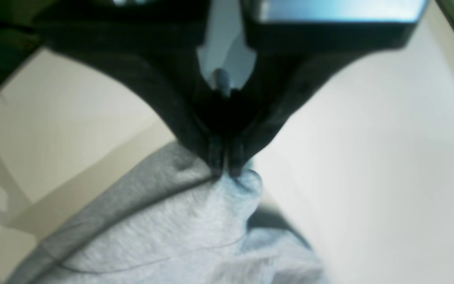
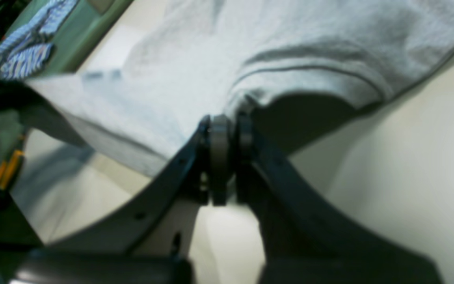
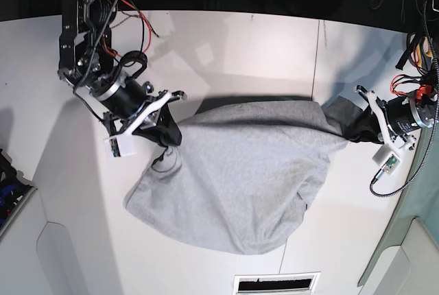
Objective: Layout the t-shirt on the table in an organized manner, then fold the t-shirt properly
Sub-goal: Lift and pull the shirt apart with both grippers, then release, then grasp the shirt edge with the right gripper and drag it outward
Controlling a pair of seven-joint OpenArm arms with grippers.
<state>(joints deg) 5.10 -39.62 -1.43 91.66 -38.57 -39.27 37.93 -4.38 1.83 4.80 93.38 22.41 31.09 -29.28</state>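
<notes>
Your left gripper (image 1: 224, 170) is pinched tight on the t-shirt (image 3: 240, 178) edge. Your right gripper (image 2: 225, 125) is clamped on its opposite edge. The shirt stretches between them over the table (image 3: 226, 48).

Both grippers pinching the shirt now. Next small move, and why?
Probably draw the arms apart and lift slightly. The left gripper and right gripper are each shut on an edge of the t-shirt, which sags rumpled between them on the table.

One t-shirt (image 3: 240, 178) lies on one surface (image 3: 240, 48). Two hands: the left hand (image 3: 354, 129) at three o'clock, the right hand (image 3: 171, 138) at nine.
</notes>
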